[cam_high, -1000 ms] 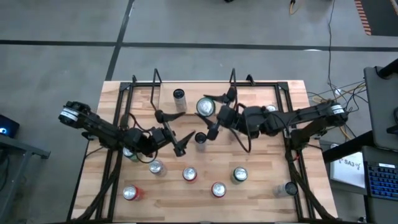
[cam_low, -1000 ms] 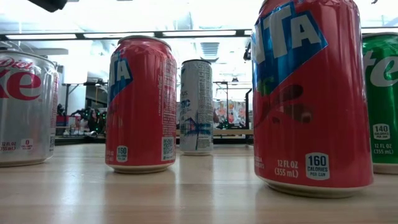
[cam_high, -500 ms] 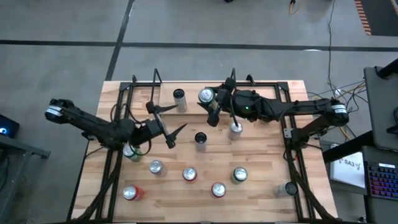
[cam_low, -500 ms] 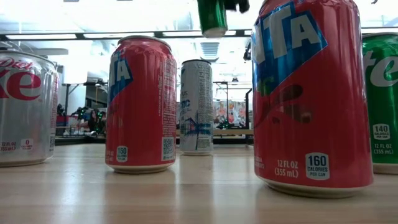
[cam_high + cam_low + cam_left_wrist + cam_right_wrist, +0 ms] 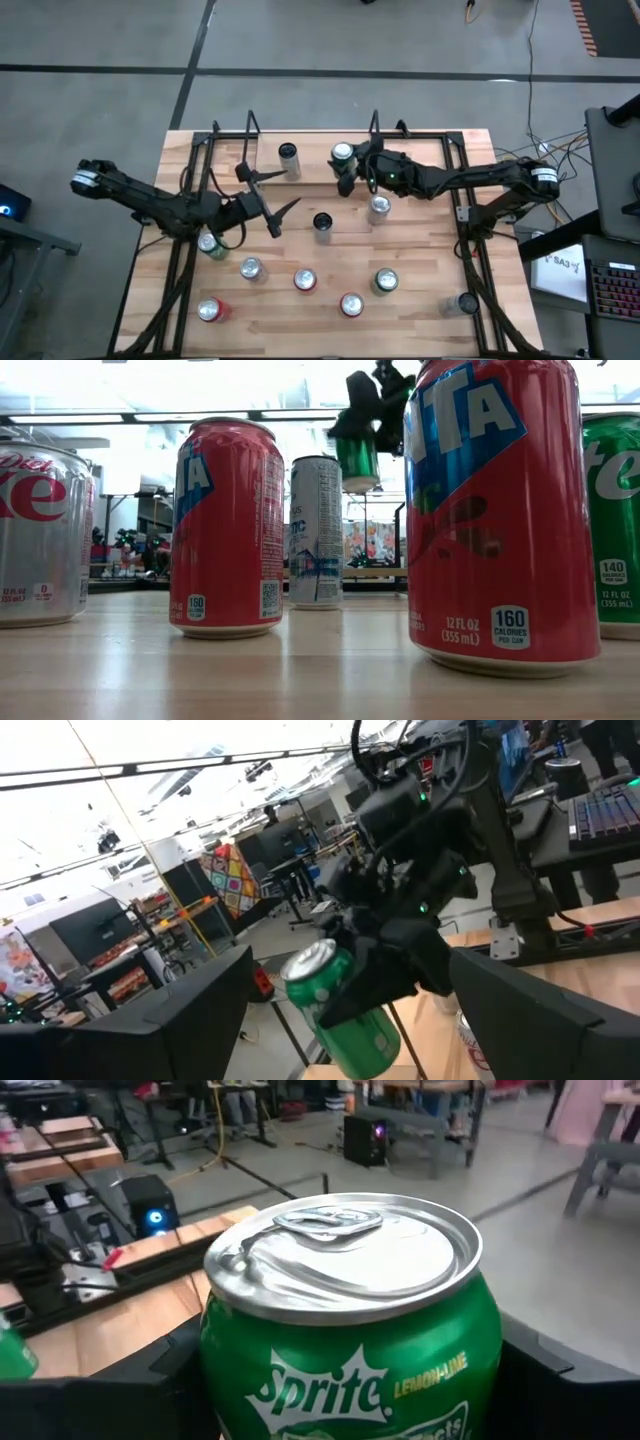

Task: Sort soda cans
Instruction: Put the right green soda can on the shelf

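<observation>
My right gripper [image 5: 348, 163] is shut on a green Sprite can [image 5: 350, 1330], held in the air over the far middle of the table. The can also shows in the low view [image 5: 357, 460] and the left wrist view [image 5: 345, 1005]. My left gripper [image 5: 266, 200] is open and empty left of centre, above the table. Other soda cans stand upright on their bases: a dark one [image 5: 289, 153] at the far edge, a black one [image 5: 322, 222] and a silver one [image 5: 379, 207] mid-table, and several red, green and silver ones nearer the front. My right gripper pinches the green can's side wall [image 5: 215, 1370] between its two fingers, one on each side, below the top rim. The fingers come roughly level from the table's right side. The can is about upright, silver top up, lifted clear of the table.
Black metal frames [image 5: 200, 150] stand on both sides of the wooden table [image 5: 430, 250]. In the low view, two red cans [image 5: 228, 525] [image 5: 495, 510], a silver Diet Coke can [image 5: 40, 535], a white can [image 5: 316, 530] and a green one [image 5: 615, 525] stand close by.
My right gripper has carried the green can toward the table's far edge and then come down with it; the can stays about upright and clear of the table. My left gripper has drawn back toward the table's left, then kept still.
</observation>
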